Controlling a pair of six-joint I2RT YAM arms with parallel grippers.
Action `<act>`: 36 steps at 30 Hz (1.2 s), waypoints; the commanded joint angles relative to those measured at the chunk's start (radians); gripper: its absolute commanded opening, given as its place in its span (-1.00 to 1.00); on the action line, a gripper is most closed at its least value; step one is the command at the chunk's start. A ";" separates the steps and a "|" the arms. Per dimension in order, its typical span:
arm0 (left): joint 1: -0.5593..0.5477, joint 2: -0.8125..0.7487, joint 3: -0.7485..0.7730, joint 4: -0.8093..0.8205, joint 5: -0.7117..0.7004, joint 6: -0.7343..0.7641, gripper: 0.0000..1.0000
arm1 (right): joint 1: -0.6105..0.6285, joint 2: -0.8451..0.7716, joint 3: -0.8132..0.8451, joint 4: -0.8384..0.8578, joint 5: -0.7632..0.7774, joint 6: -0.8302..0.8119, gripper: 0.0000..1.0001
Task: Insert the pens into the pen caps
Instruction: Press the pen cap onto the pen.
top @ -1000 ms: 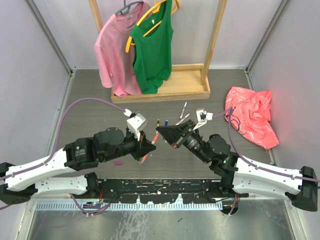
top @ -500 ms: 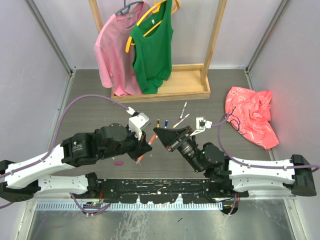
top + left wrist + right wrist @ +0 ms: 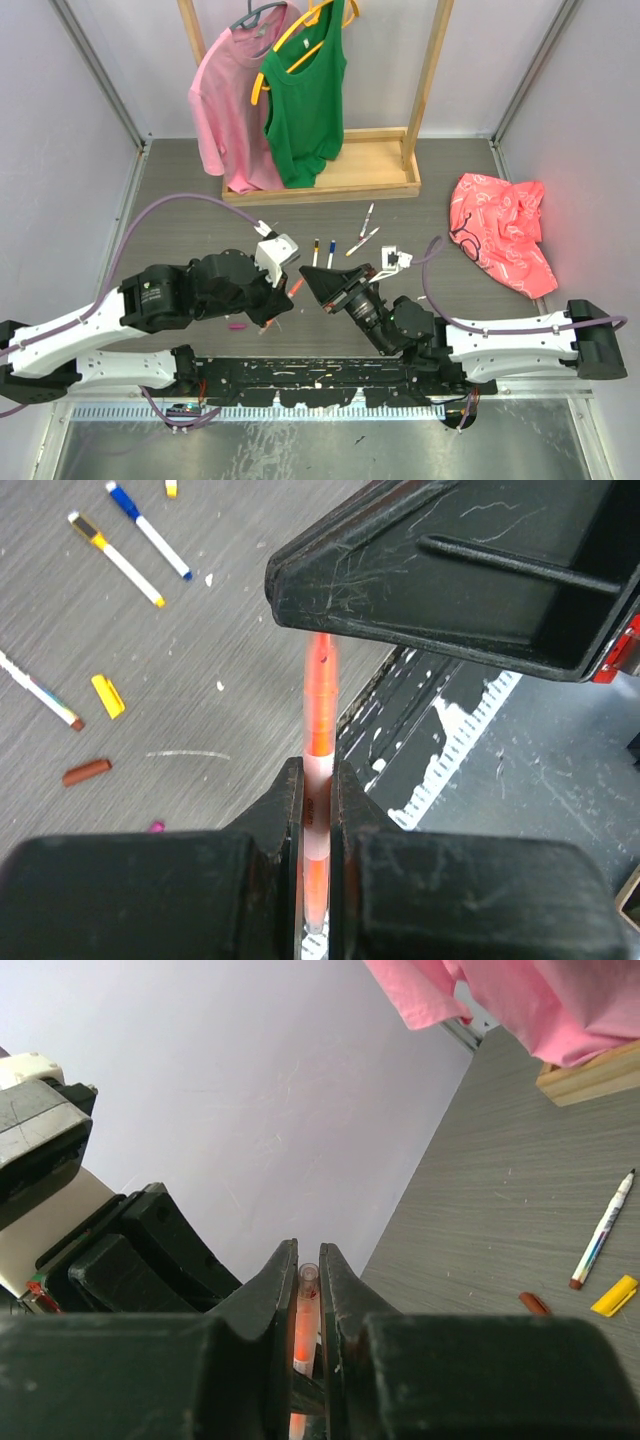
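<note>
While the two arms meet near the table's [image 3: 200, 200] front edge, the left gripper [image 3: 318, 800] is clamped tight on the white barrel of an orange pen [image 3: 321, 705], held up in the air. Next over, the right gripper [image 3: 308, 1285] is pinched closed on that same pen's orange end. Further back, loose pens [image 3: 362, 243] lie flat, with a yellow cap [image 3: 108, 695] and a brown cap [image 3: 86, 772] near them.

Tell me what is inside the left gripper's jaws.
An orange pen, clamped in the left gripper. Its fingers cover part of the barrel. In the left wrist view the pen's far end disappears behind the right gripper, which is shut on it too.
</note>
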 commanded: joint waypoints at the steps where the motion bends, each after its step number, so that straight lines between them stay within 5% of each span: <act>1: 0.032 -0.049 0.064 0.750 -0.181 -0.014 -1.00 | 0.089 0.049 0.010 -0.375 -0.247 -0.094 -1.00; 19: 0.032 -0.042 -0.058 0.698 -0.039 -0.028 -1.00 | -0.029 -0.145 0.283 -0.533 -0.180 -0.390 -0.80; 28: 0.032 0.005 -0.067 0.642 0.073 -0.020 -1.00 | -0.029 -0.208 0.368 -0.519 -0.185 -0.480 -0.34; 36: 0.032 -0.050 -0.141 0.631 0.045 -0.051 -1.00 | -0.029 -0.312 0.319 -0.580 -0.072 -0.487 -0.19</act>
